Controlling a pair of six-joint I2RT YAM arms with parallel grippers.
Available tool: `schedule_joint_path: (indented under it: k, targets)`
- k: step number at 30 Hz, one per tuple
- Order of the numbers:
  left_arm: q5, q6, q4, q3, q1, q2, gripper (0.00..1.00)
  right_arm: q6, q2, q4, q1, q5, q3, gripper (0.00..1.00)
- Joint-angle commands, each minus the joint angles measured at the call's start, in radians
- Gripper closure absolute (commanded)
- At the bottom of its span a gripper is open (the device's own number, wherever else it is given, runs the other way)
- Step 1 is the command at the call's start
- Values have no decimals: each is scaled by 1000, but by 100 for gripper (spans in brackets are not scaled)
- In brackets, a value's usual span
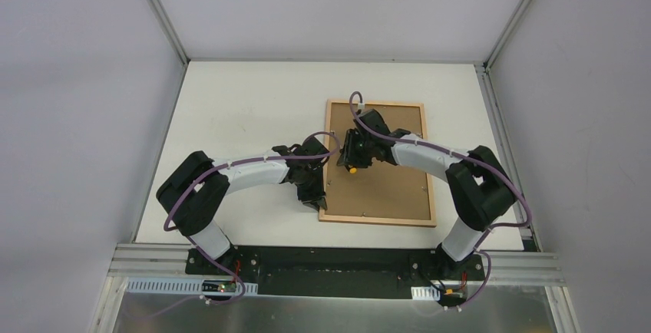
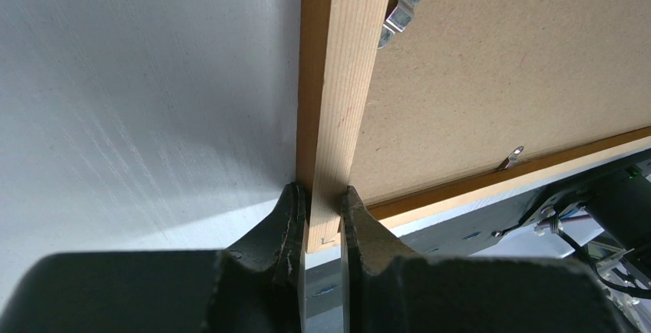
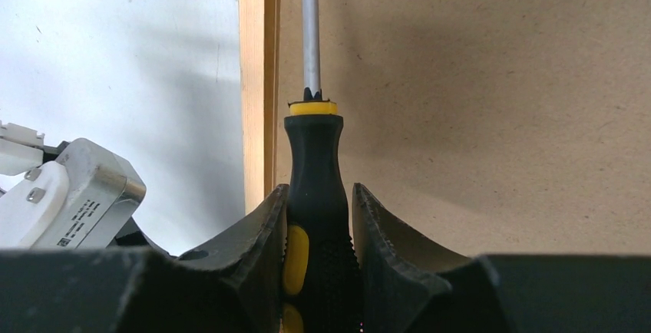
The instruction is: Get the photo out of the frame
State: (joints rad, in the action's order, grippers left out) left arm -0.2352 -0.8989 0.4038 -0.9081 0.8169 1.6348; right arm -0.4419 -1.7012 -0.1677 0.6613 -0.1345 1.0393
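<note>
The frame (image 1: 376,104) lies back-up on the white table, its brown backing board (image 1: 388,191) showing. The photo is hidden underneath. My left gripper (image 1: 313,199) is shut on the frame's left rail (image 2: 342,80) close to the near-left corner, one finger on each side of the wood. My right gripper (image 1: 355,153) is shut on a black-and-yellow screwdriver (image 3: 313,164). It holds the screwdriver over the backing board (image 3: 476,103), with the shaft running along the inner edge of the left rail (image 3: 257,80). The tip is out of view.
A metal turn tab (image 2: 405,7) sits on the left rail and another (image 2: 510,156) on the near rail, both over the backing board (image 2: 499,80). The left arm's wrist (image 3: 69,195) is just left of the screwdriver. White walls enclose the table.
</note>
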Motion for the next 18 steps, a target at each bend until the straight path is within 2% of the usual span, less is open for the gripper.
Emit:
schedule_joint_path:
  k: [1,8,15,18]
  targets:
    - [-2,-24,57,46,6,48,100,-14,-2,24,20,6,43,100]
    - [-9,-16,58,36,6,57,100,-18,-13,2,29,57,54,100]
    - [-16,-20,57,36,7,63,100,-25,-155,-14,23,121,174,100]
    - [-20,-26,55,37,7,69,100,-50,-168,-90,24,265,235,100]
